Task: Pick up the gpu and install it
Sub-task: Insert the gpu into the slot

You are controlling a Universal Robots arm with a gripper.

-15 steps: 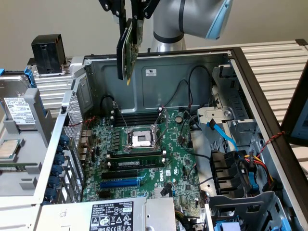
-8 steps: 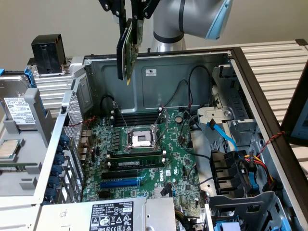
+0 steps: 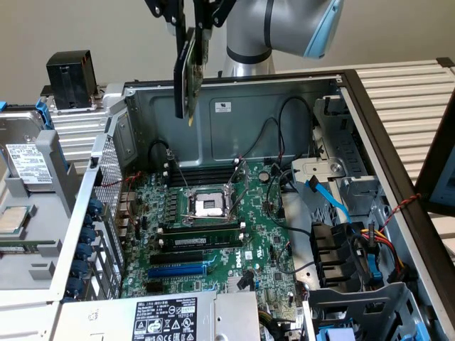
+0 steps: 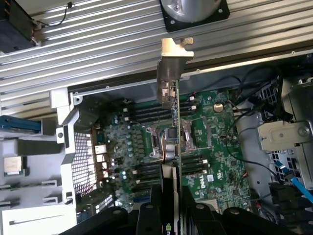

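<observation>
**Exterior view.** Your arm (image 3: 270,32) enters from the top edge, with its grey joint and blue-capped link behind the open computer case (image 3: 284,106). The wrist points straight down. The hand (image 3: 192,27) is clamped on the gpu (image 3: 190,74), one black finger against each face of the card. The gpu hangs upright and edge-on with a slight tilt, and touches nothing else. Its lower end is level with the top of the case's rear wall, well above the motherboard (image 3: 146,213). The CPU socket (image 3: 210,204) lies lower in the frame, a little toward the exterior view's right of the card. The memory sticks (image 3: 202,238) and the blue expansion slot (image 3: 178,270) lie nearer the camera. A black fan block (image 3: 71,78) stands outside the case on the exterior view's left.

**Wrist view.** Here you look along the held card. The hand (image 4: 168,218) grips the gpu (image 4: 168,83) between dark fingers (image 4: 146,218), and the card runs away from them as a thin edge. At the far end is the silver end bracket (image 4: 173,51), seen against the ribbed worktop (image 4: 98,44) and the case's rear wall. Behind the card's edge lie the motherboard (image 4: 215,147) and its CPU socket (image 4: 159,139), well apart from the card. The arm's round base (image 4: 194,10) sits on the worktop beyond the bracket.
</observation>
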